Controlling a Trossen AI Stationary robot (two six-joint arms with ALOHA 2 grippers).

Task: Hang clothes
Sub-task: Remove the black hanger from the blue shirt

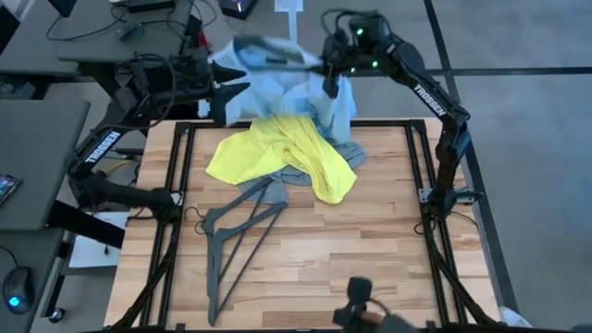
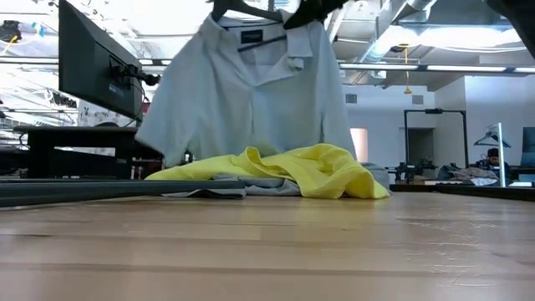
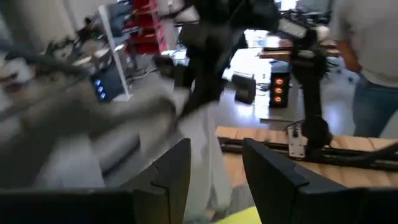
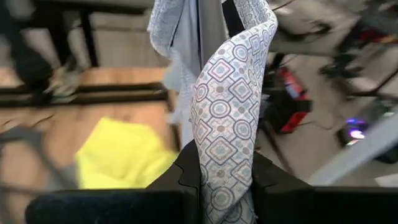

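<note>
Most of the grey T-shirt [image 1: 344, 153] lies buried under the yellow T-shirt [image 1: 277, 155], below my right fingers. In the low view the frame's top cuts off the blue shirt [image 2: 251, 92] and my right gripper above it. Past my left fingers [image 3: 168, 177], the shirt is blurred.

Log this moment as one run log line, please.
light-blue shirt: lifted on a hanger, clamped by right gripper | left gripper: open beside it | yellow T-shirt, grey T-shirt: on table
</note>
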